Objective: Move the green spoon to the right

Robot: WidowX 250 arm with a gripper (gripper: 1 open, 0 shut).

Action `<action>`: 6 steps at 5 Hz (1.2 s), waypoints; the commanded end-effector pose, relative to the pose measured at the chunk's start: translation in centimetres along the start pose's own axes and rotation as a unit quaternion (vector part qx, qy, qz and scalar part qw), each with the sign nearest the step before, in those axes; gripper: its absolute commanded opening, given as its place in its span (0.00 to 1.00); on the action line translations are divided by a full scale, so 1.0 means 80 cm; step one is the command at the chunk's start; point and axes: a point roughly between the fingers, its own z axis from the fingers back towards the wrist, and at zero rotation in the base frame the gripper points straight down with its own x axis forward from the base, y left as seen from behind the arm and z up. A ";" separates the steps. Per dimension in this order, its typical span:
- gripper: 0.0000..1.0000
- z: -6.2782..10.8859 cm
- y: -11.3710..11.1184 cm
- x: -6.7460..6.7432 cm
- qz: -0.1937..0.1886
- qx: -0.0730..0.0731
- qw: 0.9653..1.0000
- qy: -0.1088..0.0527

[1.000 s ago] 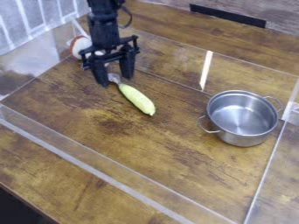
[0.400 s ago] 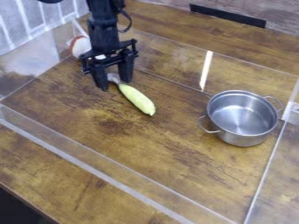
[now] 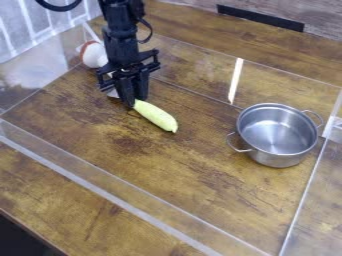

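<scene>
The black gripper points straight down at the far left of the wooden bench. Its two fingers stand close together, with only a thin gap between them. They come down right at the far end of the green spoon, where the silvery metal part joins the handle. That end is partly hidden behind the fingers, so it looks as if they pinch it, but the view does not show this for sure.

The green spoon lies flat on the bench. Its thick yellow-green handle looks like a little banana. It slants from the gripper toward the near right. The handle is out in the open and nothing else touches it.

A shiny steel pot stands on the right side of the bench, well apart from the spoon. It is upright, with a small handle on each side.

Just behind the gripper, at the far left, sits a white and red object. The black arm partly hides it.

A clear plastic wall stands upright between the spoon and the pot, farther back. More clear plastic edges run around the work space.
</scene>
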 end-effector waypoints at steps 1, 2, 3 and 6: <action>1.00 0.027 0.007 -0.012 0.016 -0.012 0.999 -0.026; 0.00 0.039 0.014 -0.020 0.038 -0.014 0.999 -0.034; 0.00 0.049 0.015 -0.031 0.076 -0.026 0.996 -0.023; 0.00 0.067 0.022 -0.072 0.196 -0.054 0.979 0.008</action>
